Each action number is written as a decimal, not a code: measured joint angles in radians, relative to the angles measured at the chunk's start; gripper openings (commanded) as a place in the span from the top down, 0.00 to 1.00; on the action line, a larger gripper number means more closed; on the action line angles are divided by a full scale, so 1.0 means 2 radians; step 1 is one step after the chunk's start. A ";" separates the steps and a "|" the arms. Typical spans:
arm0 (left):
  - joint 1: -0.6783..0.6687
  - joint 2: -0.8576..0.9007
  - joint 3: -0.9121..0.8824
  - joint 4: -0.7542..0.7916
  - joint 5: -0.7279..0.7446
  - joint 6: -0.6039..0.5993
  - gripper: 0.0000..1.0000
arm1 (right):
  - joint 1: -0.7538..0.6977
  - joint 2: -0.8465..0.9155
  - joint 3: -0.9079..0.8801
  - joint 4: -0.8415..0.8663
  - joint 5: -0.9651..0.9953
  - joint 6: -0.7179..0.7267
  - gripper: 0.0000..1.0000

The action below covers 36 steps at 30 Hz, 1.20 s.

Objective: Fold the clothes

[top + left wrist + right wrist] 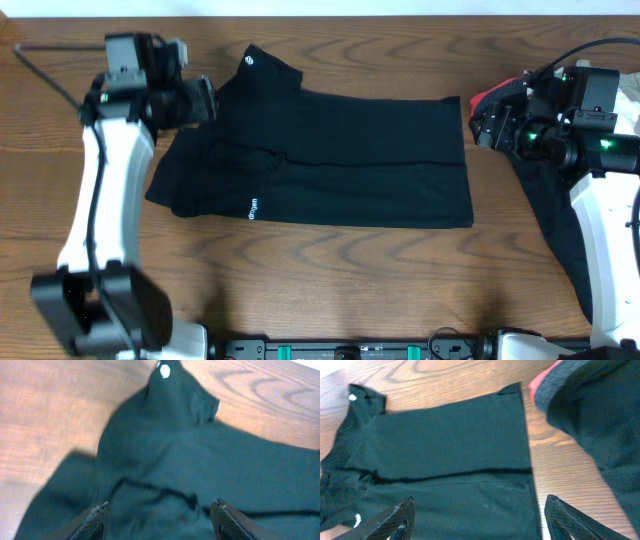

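A black T-shirt [340,160] lies folded lengthwise on the wooden table, sleeve with a small white logo [249,62] at the back left. It also shows in the left wrist view [200,460] and the right wrist view [450,450]. My left gripper [205,100] is open and empty above the shirt's left end; its fingers [160,515] frame bunched fabric. My right gripper [485,125] is open and empty at the shirt's right hem; its fingers [480,517] are high above the table, to the right of that hem.
A black garment with a red edge [545,200] lies at the right under the right arm, also in the right wrist view [590,405]. The arm bases stand at the table's front edge [350,345].
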 measured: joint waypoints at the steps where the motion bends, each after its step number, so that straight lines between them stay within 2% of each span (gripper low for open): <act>1: 0.000 0.024 0.024 0.001 0.005 0.004 0.33 | 0.000 0.000 0.000 -0.002 -0.004 0.000 0.19; 8: -0.011 0.194 0.167 0.027 0.017 0.033 0.30 | 0.000 0.000 0.000 -0.021 -0.020 -0.002 0.22; 15: -0.048 0.301 0.190 0.149 0.004 0.056 0.29 | 0.000 0.000 0.000 -0.051 -0.022 -0.003 0.25; 24: -0.092 0.345 0.190 0.241 -0.078 0.082 0.29 | 0.000 0.000 0.000 -0.090 -0.023 -0.004 0.28; 33: -0.092 0.373 0.190 0.272 -0.131 0.091 0.30 | 0.000 0.000 0.000 -0.110 -0.023 -0.004 0.30; 36: -0.090 0.379 0.190 0.279 -0.135 0.091 0.34 | 0.000 0.000 0.000 -0.111 -0.023 -0.004 0.30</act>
